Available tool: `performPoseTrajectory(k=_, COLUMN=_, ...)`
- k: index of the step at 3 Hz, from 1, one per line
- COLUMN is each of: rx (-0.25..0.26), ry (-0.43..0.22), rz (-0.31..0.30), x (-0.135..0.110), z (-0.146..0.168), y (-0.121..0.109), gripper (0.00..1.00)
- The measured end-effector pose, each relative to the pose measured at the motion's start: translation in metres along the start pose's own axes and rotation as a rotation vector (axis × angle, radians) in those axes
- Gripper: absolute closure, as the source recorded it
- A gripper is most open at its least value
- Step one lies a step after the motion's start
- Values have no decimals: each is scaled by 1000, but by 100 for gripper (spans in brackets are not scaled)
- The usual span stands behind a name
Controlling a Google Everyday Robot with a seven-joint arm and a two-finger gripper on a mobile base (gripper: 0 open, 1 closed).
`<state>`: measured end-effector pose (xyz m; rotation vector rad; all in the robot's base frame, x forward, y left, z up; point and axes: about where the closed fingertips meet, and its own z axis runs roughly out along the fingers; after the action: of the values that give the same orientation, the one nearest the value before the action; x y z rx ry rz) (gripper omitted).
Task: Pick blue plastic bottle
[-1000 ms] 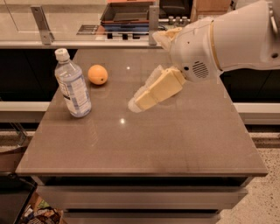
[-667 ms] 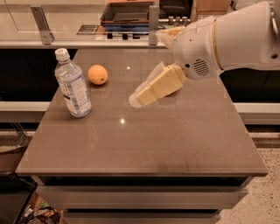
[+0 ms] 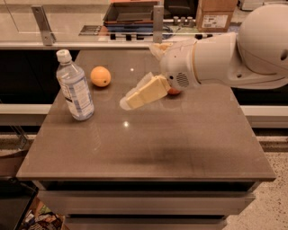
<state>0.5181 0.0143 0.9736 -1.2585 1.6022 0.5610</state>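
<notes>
The blue plastic bottle (image 3: 75, 90) is clear, with a white cap and a pale blue-and-white label. It stands upright near the left edge of the brown table (image 3: 148, 143). My gripper (image 3: 127, 103) hangs above the middle of the table, pointing down and left toward the bottle. It is about a hand's width to the right of the bottle and holds nothing that I can see. The white arm (image 3: 225, 56) reaches in from the upper right.
An orange (image 3: 100, 76) lies just behind and to the right of the bottle. A red fruit (image 3: 173, 92) is mostly hidden behind my wrist. A counter with a tray (image 3: 130, 13) and a cardboard box (image 3: 216, 15) runs along the back.
My gripper has moved a little to the left, closer to the bottle. The bottle and the orange have not moved.
</notes>
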Motion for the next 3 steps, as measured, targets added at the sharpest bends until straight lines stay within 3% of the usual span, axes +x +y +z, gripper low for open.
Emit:
performPoseTrajectory(k=1, rx=-26, ry=-18, rz=8, x=7, z=33, y=1, gripper=0)
performPoseTrajectory(k=3, rx=-99, ry=-101, rz=-2, x=-9, z=94, y=7, gripper=0)
